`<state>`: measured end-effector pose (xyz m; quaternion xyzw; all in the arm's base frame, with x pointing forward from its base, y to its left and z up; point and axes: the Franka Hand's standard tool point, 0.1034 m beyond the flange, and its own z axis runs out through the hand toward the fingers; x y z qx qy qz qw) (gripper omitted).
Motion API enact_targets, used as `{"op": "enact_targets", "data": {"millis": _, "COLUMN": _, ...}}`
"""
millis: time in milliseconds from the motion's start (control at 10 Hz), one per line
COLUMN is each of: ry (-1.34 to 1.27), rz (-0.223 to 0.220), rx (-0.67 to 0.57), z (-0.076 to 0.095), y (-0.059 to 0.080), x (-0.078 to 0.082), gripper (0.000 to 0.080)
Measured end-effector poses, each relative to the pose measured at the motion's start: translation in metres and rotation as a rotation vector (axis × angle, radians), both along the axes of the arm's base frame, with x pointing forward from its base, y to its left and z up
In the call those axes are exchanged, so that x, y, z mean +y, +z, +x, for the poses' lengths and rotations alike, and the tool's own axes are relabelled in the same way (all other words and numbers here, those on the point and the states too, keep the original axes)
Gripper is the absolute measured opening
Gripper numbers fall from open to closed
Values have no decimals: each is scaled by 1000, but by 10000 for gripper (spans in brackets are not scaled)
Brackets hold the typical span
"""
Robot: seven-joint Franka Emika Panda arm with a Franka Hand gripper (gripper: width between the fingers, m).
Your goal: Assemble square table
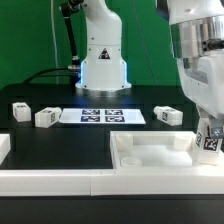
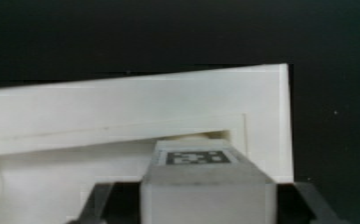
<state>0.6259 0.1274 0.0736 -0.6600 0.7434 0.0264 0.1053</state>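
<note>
The white square table top [image 1: 150, 156] lies at the front on the exterior view's right, rim up. My gripper [image 1: 207, 130] hangs over its right corner, shut on a white tagged leg [image 1: 210, 141] held upright in the top's corner. In the wrist view the leg [image 2: 202, 180], with its marker tag facing the camera, sits between my gripper's [image 2: 203, 208] dark fingers [image 2: 116, 202], in the top's corner [image 2: 159, 115]. Three more legs lie on the black table: two at the left [image 1: 20, 110] [image 1: 45, 117] and one at the right [image 1: 168, 115].
The marker board [image 1: 101, 116] lies flat in front of the robot base [image 1: 102, 62]. Long low white border rails run along the front [image 1: 50, 181] and the left edge [image 1: 4, 148].
</note>
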Motion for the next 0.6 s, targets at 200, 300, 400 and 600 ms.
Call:
{"op": "enact_targets", "data": {"millis": 200, "ry": 70, "rz": -10, "rx": -12, "z": 0, "y": 0, "x": -1, "gripper": 299}}
{"op": "enact_targets", "data": {"millis": 300, "ry": 268, "rz": -39, "rx": -43, "z": 0, "y": -1, "x": -4, "gripper": 470}}
{"op": "enact_targets", "data": {"millis": 400, "ry": 468, "rz": -68, "rx": -64, "z": 3, "y": -1, "x": -5, "gripper": 470}}
{"op": "enact_targets", "data": {"millis": 600, "ry": 632, "rz": -96, "rx": -108, "z": 6, "y": 0, "x": -2, "gripper": 638}}
